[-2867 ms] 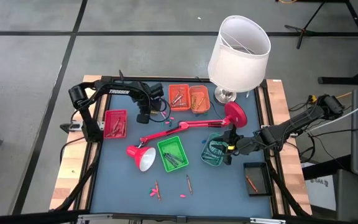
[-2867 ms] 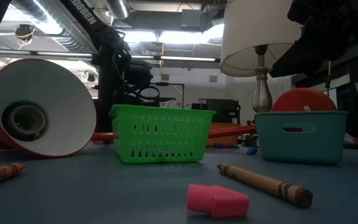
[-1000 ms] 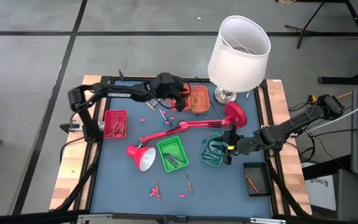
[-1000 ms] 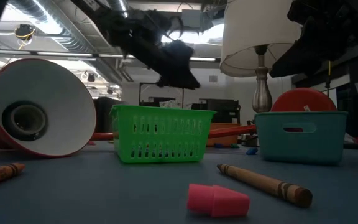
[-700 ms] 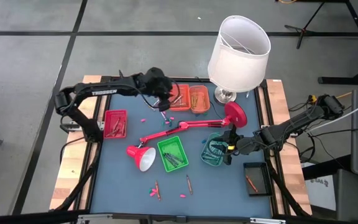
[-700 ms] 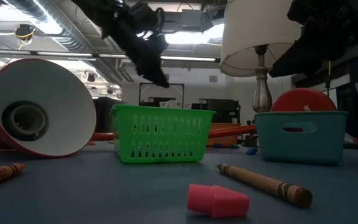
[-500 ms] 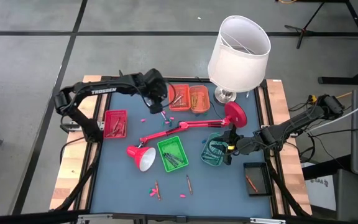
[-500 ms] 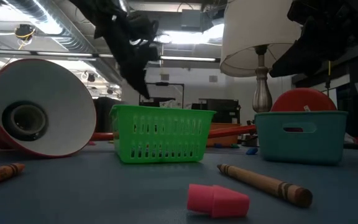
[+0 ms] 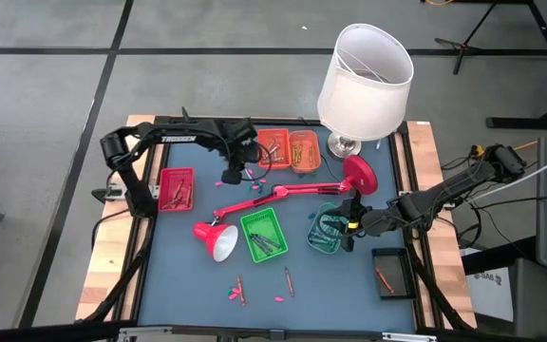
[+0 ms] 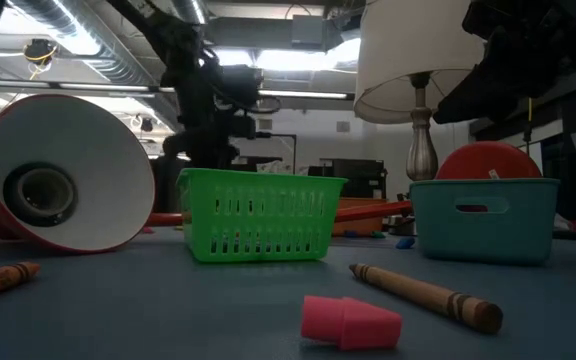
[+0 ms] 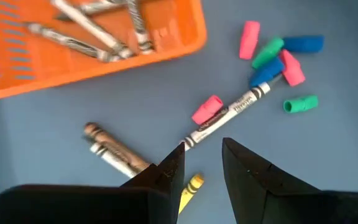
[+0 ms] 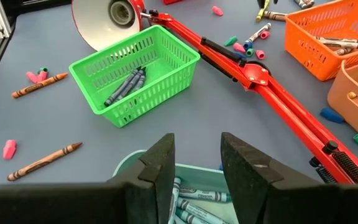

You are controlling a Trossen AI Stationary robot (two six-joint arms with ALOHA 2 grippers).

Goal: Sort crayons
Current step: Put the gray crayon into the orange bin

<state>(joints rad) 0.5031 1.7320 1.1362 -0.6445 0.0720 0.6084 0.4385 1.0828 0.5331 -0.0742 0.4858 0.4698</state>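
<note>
Several loose crayons lie directly ahead of the left gripper, whose fingers stand parted and empty, poised low over them as if lining up a pick. A yellow crayon sits just beside one fingertip; a brown one is near, with scattered caps among them. Just past them is the orange bin, already holding crayons, which suits a short carry. Well apart, the right gripper hovers open and empty above the teal bin, apparently waiting.
</note>
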